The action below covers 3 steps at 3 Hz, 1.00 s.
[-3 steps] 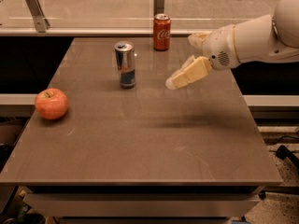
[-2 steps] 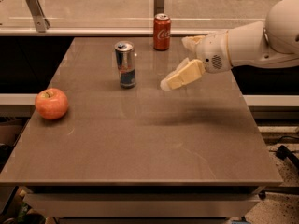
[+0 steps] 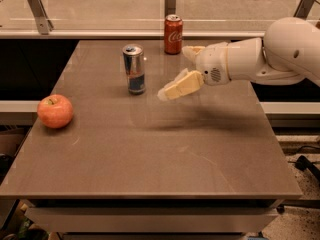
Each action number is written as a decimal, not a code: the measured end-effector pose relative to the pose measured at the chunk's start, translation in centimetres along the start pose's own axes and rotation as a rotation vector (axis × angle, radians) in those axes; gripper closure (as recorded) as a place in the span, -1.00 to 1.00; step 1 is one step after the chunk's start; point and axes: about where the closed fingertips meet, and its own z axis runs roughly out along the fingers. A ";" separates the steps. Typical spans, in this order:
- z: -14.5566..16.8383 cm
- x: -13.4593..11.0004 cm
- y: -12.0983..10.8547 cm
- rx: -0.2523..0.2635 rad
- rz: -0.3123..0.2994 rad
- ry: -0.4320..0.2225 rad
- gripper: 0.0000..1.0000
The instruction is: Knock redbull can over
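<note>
Three things sit on the counter (image 3: 150, 164): the redbull can (image 3: 134, 69) upright in the upper middle of the frame, a red Coca-Cola can (image 3: 173, 34) behind it near the top, and an apple (image 3: 55, 111) at the left. We see the claw (image 3: 174, 72) hovering just right of the redbull can, apart from it; its fingers seem spread, holding nothing

setting: robot test area, likely a lab or office. a brown table (image 3: 150, 154) is standing before a glass partition (image 3: 100, 9) on metal brackets (image 3: 37, 9); a cable (image 3: 305, 164) is lying on speckled floor (image 3: 295, 219); a robot gripper (image 3: 174, 71) is hovering above the table's rear middle, fingers spread.
</note>
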 end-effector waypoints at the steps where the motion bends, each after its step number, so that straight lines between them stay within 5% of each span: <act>1: 1.7 0.1 0.0 -0.005 0.016 -0.043 -1.00; 3: 4.9 -0.6 0.3 -0.029 0.012 -0.100 -1.00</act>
